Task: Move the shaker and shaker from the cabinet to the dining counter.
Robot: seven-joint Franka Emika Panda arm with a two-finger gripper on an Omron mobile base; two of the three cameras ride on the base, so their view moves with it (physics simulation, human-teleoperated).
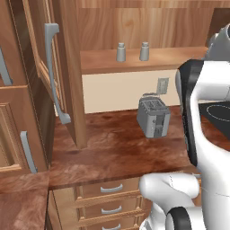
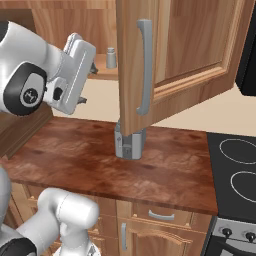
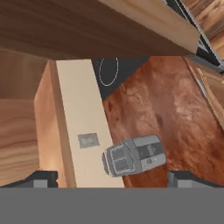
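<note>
1. Your tool [image 3: 112, 181] stands wide, its two dark tips far apart at the bottom of the hand view, with nothing between them.
2. In the hand view the grey toaster [image 3: 133, 155] lies just above the gap between the tips, on the reddish-brown table [image 3: 170, 109].
3. A cream wall strip with a wall socket [image 3: 88, 140] runs to the left of the toaster, and the open cabinet [image 3: 87, 30] door spans the top.
4. From the left base view, you see the two shakers side by side and apart on the cabinet shelf [image 1: 103, 63]: the left shaker [image 1: 121, 52] and the right shaker [image 1: 144, 51], both upright.
5. In the right base view the hand sits near the shelf edge, with one shaker [image 2: 111, 58] just beside it, past the open cabinet door [image 2: 145, 65].
</note>
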